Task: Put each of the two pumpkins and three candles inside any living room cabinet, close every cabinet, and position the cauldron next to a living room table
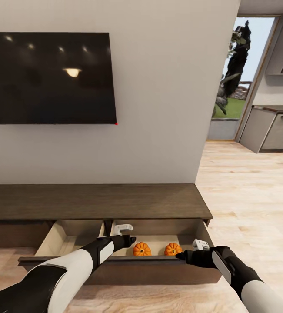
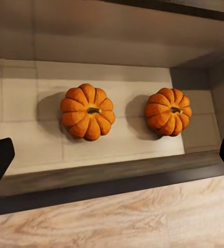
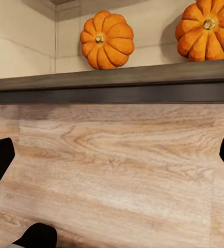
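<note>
The long dark brown cabinet (image 1: 93,202) stands under the wall TV with its wide drawer (image 1: 115,261) pulled out. Two orange pumpkins (image 1: 141,249) (image 1: 173,248) sit side by side in the drawer's right compartment; the left wrist view has them as pumpkins (image 2: 87,111) (image 2: 168,111), the right wrist view as pumpkins (image 3: 107,40) (image 3: 207,31). My left gripper (image 1: 130,239) (image 2: 112,160) hangs open above the drawer's front edge, holding nothing. Just outside the drawer front, my right gripper (image 1: 179,255) (image 3: 112,157) is open over the floor. The candles, cauldron and table are out of view.
A black TV (image 1: 50,78) hangs on the white wall above the cabinet. The drawer's left compartment (image 1: 71,239) is open too. Light wood floor (image 1: 250,191) runs right toward a glass door (image 1: 234,74) and grey kitchen units (image 1: 276,126).
</note>
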### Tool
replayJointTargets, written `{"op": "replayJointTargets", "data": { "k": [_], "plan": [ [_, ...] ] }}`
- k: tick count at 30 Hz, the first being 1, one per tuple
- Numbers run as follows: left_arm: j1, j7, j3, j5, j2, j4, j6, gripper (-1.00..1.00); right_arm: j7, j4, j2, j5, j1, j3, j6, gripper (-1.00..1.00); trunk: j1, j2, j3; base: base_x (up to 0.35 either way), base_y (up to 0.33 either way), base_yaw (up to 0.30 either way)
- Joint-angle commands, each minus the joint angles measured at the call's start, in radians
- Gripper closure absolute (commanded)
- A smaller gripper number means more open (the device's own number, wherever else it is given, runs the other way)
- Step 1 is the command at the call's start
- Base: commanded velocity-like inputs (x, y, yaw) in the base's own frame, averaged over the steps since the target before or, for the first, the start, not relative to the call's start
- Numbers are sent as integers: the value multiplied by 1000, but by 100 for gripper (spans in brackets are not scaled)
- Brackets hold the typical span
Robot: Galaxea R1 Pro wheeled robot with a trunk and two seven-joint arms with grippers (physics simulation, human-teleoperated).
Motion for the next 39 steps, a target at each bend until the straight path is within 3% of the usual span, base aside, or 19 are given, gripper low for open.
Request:
{"op": "replayJointTargets", "data": {
  "k": [1,18,22,32,39],
  "plan": [
    [-1,-2,-8,11,0,0,-1,-100,1,-1,-1,-2,0,5,3,-100,0,0,-1,0,0,0],
    [-1,2,-8,21,0,-3,-26,-100,1,-1,-1,-3,1,3,1,-100,0,0,-1,0,0,0],
    [-1,3,-8,20,0,-3,-25,-100,1,41,1,-2,1,5,-59,-100,15,-28,-13,0,0,0],
    [-1,5,-11,16,0,15,-24,-100,1,60,11,5,1,10,-82,-100,54,-98,-45,0,0,0],
    [18,5,-19,4,0,28,-25,-100,1,70,45,70,1,31,-130,-100,80,-147,-67,0,0,0]
  ]
}}
